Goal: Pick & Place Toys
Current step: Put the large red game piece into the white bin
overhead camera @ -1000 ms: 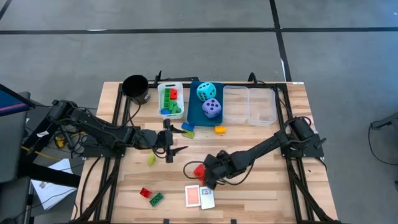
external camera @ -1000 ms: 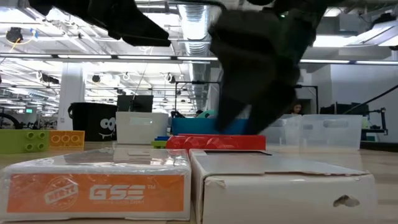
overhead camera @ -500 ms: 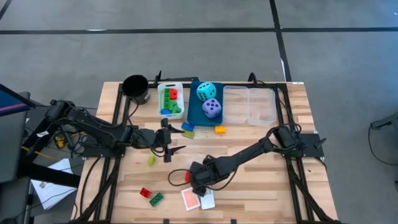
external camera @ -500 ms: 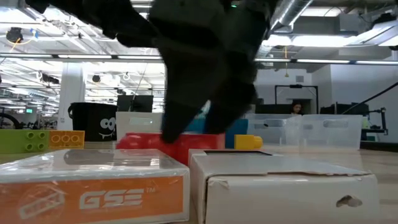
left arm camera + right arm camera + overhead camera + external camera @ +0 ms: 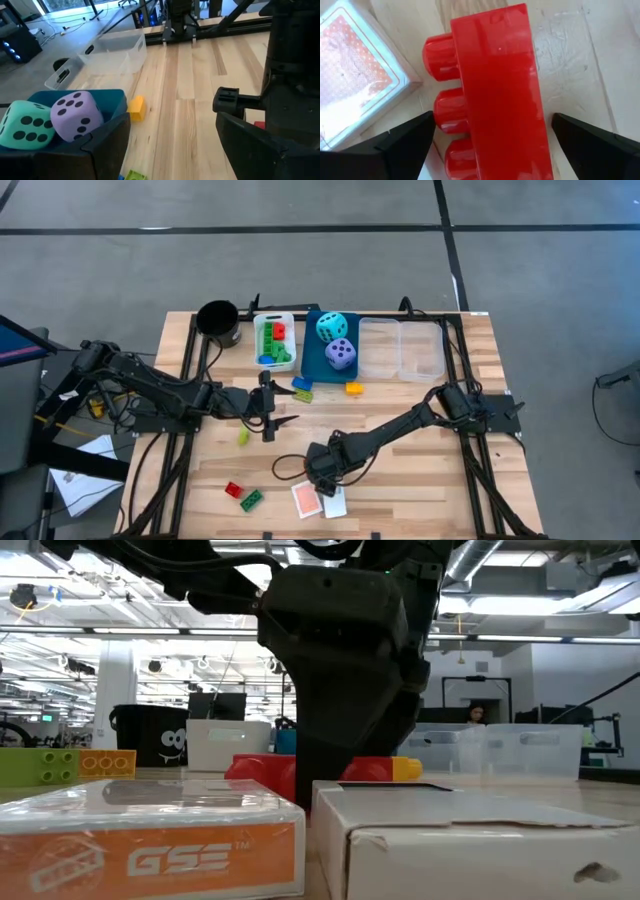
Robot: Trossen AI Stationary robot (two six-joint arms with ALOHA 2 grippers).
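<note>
As the red brick (image 5: pixel 492 90) lies on the bench near its front edge, just beside the card pack (image 5: pixel 355 75), the right gripper (image 5: pixel 490 132) straddles it wide open, holding nothing; stiff, light, prob. slippery plastic, so pinch the flat long sides.

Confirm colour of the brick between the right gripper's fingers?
Red. The brick shows best in the right wrist view, lying between the open right gripper fingers.
</note>
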